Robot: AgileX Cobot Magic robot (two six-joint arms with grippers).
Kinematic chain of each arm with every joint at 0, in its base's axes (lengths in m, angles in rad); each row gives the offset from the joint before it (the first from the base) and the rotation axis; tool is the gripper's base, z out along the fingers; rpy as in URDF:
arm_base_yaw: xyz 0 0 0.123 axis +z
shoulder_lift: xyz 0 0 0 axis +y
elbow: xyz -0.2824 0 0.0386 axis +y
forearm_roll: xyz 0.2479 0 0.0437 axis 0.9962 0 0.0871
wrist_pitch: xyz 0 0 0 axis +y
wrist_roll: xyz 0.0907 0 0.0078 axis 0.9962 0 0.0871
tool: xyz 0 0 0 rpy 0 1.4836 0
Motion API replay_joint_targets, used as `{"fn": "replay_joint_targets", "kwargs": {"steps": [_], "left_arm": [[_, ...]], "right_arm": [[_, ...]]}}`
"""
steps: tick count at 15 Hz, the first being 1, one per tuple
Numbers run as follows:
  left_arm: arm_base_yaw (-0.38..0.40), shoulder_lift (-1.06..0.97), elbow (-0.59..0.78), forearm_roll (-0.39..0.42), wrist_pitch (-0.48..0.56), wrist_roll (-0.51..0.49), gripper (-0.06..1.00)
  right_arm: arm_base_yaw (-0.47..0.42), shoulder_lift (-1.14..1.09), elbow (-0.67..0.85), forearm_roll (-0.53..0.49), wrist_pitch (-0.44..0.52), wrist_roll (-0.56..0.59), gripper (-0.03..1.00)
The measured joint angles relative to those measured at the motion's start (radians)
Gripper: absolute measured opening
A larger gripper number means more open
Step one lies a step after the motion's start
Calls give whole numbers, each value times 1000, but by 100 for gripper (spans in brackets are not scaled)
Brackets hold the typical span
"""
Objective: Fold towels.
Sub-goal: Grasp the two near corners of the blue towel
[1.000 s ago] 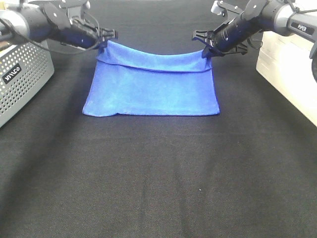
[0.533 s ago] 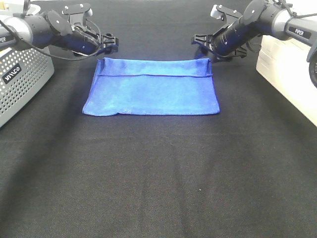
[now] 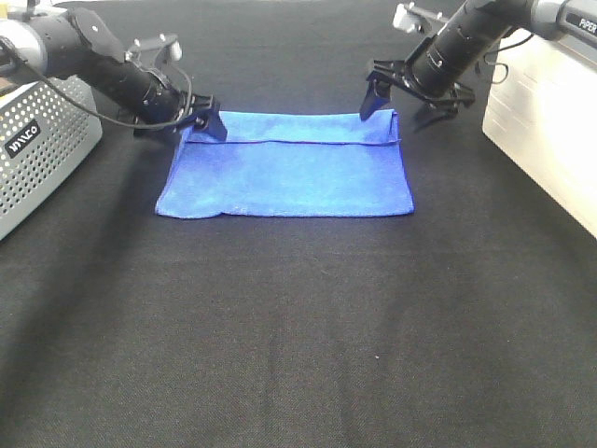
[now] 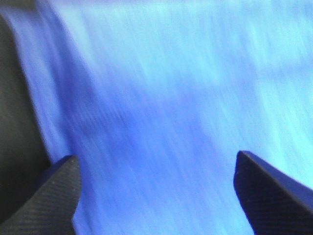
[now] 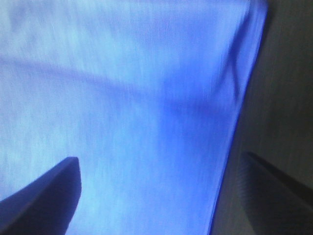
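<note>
Blue towel [image 3: 284, 177] lies flat, apparently folded once, toward 12 o'clock on the black table [image 3: 298, 327]. Left gripper [image 3: 201, 123] is at its 10 o'clock corner, right gripper [image 3: 401, 105] at 2 o'clock, both with jaws spread and empty. Next probably needs a fresh edge grab for another fold. Wrist views are blurry, so I can't count the layers.

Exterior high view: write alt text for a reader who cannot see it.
A folded blue towel lies flat on a black table. The left tool and right tool, both open, are at its far corners.
</note>
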Motion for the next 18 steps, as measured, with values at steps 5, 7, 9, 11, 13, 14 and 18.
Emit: {"fn": "replay_joint_targets", "kwargs": {"steps": [5, 7, 9, 11, 13, 14, 18], "left_arm": [[0, -52, 0, 2, 241, -139, 80], [0, -54, 0, 20, 307, -186, 80], [0, -77, 0, 96, 360, -263, 80], [0, -118, 17, 173, 362, -313, 80], [0, -191, 107, 188, 361, -318, 80], [0, -236, 178, 187, 343, -318, 80], [0, -447, 656, 164, 26, -321, 70]], "right_arm": [[0, -3, 18, -5, 127, 129, 77], [0, -27, 115, -9, 131, 138, 76], [0, -99, 296, -38, 132, 127, 75], [0, -192, 457, -40, 70, 106, 75], [0, -281, 575, -25, -28, 91, 75], [0, -311, 604, -12, -52, 74, 75], [0, -335, 622, 1, -31, 46, 75]]}}
